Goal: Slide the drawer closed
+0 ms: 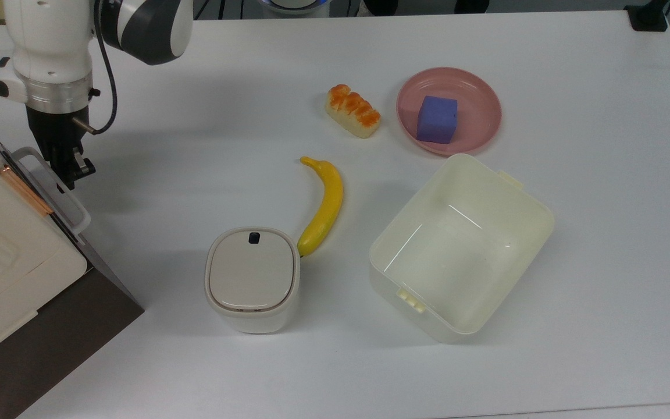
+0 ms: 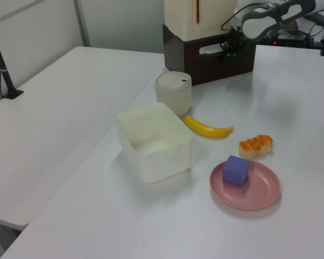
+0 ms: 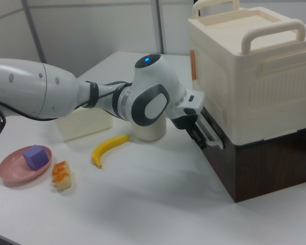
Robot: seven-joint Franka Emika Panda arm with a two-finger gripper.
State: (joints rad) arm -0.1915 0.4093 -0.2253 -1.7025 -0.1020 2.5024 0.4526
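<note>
Table (image 1: 573, 361) surface, white, carries everything. Brown cabinet (image 3: 265, 163) with a cream case (image 3: 250, 71) on top stands at the top view's left edge; the drawer (image 1: 56, 195) sits pushed in flush with the cabinet front, its white loop handle (image 3: 210, 133) jutting out. Robot hand (image 1: 78, 171) hangs just beside the handle's far end; its fingers are closed. Cream tub (image 1: 463, 247) sits at the top view's centre-right, pink plate (image 1: 474, 99) behind it holding a purple cube (image 1: 437, 119). White lidded bin (image 1: 252, 279), banana (image 1: 324, 206), bread piece (image 1: 352, 110).
</note>
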